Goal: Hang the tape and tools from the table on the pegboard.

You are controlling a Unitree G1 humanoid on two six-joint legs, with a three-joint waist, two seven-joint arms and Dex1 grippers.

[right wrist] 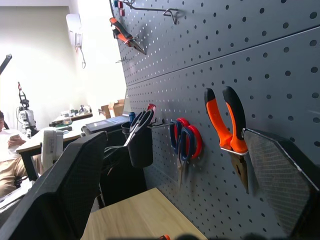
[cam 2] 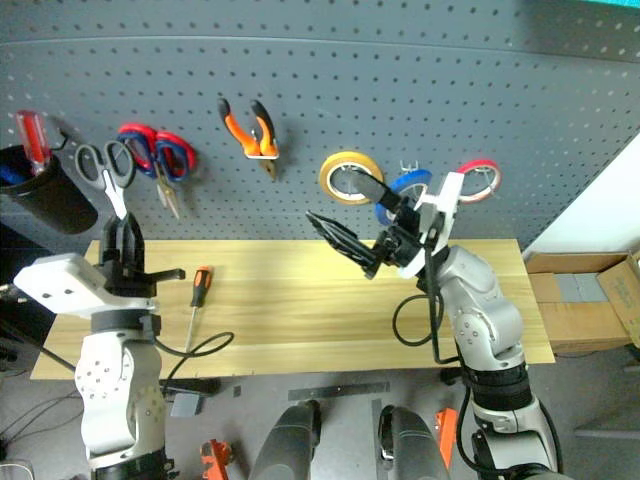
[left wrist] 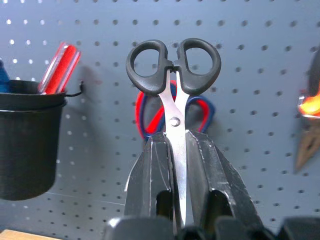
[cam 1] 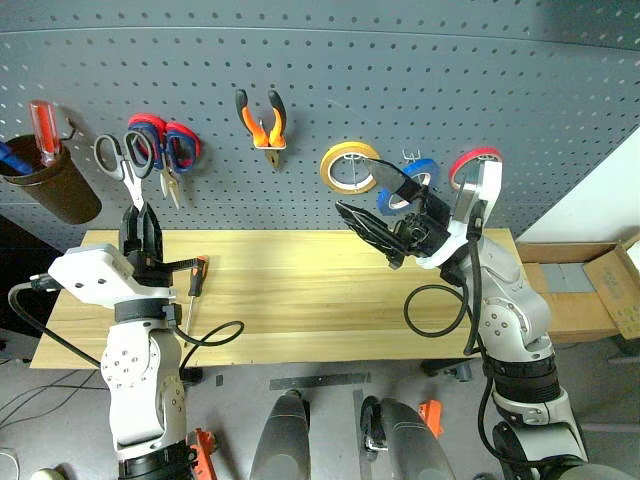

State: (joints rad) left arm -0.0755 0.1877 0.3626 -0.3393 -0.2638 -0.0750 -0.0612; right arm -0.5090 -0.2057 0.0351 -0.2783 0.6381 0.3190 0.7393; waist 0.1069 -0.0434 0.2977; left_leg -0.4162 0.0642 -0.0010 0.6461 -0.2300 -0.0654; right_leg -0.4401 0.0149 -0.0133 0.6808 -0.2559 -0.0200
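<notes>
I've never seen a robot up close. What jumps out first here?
The left gripper holds black scissors up by the blades, handles toward the pegboard, beside red-and-blue scissors already hanging. Farther right hang orange pliers and yellow, blue and red tape rolls. One screwdriver lies on the table.

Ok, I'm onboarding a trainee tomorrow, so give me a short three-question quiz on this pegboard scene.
1. True or false: the orange-and-black-handled pliers already hang on the dark grey pegboard.
2. What does the left gripper hold? A) small black-handled scissors B) yellow tape roll C) nothing
3. Fill in: the slim orange-and-black-handled screwdriver lies on the light wooden ____.

Key: 1 true; 2 A; 3 table.
</notes>
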